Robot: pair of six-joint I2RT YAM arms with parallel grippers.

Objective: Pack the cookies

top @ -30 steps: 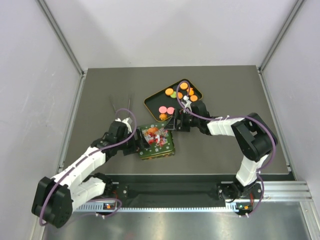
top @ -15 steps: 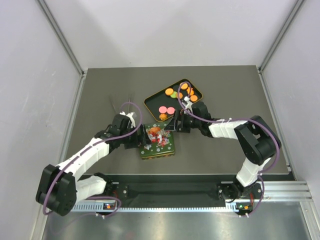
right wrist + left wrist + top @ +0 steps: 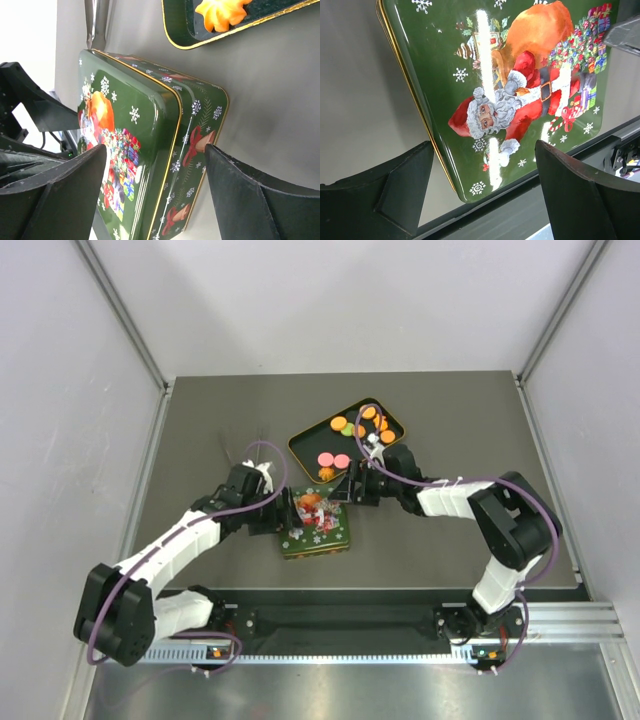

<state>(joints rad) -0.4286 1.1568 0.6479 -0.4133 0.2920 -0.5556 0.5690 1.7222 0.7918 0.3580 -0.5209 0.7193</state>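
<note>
The cookies (image 3: 339,423), orange, pink and green discs, lie in an open dark tray (image 3: 300,437) behind the centre. A closed green Santa tin (image 3: 318,530) stands in front of it. My left gripper (image 3: 283,512) is open at the tin's left edge; in the left wrist view (image 3: 485,200) its jaws stand wide over the lid (image 3: 520,75). My right gripper (image 3: 348,486) is open at the tin's far right corner; in the right wrist view (image 3: 155,195) its jaws straddle the tin (image 3: 150,150). An orange flower-shaped cookie (image 3: 222,11) lies in the tray (image 3: 170,35).
Two thin dark rods (image 3: 243,448) lie on the mat left of the tray; a shiny metal piece (image 3: 97,20) shows beyond the tin. The mat's front edge and a metal rail (image 3: 400,620) run just before the tin. Grey walls close both sides.
My left arm has shifted only a little, its gripper staying at the tin's left edge. The right gripper and the tin have hardly moved.
</note>
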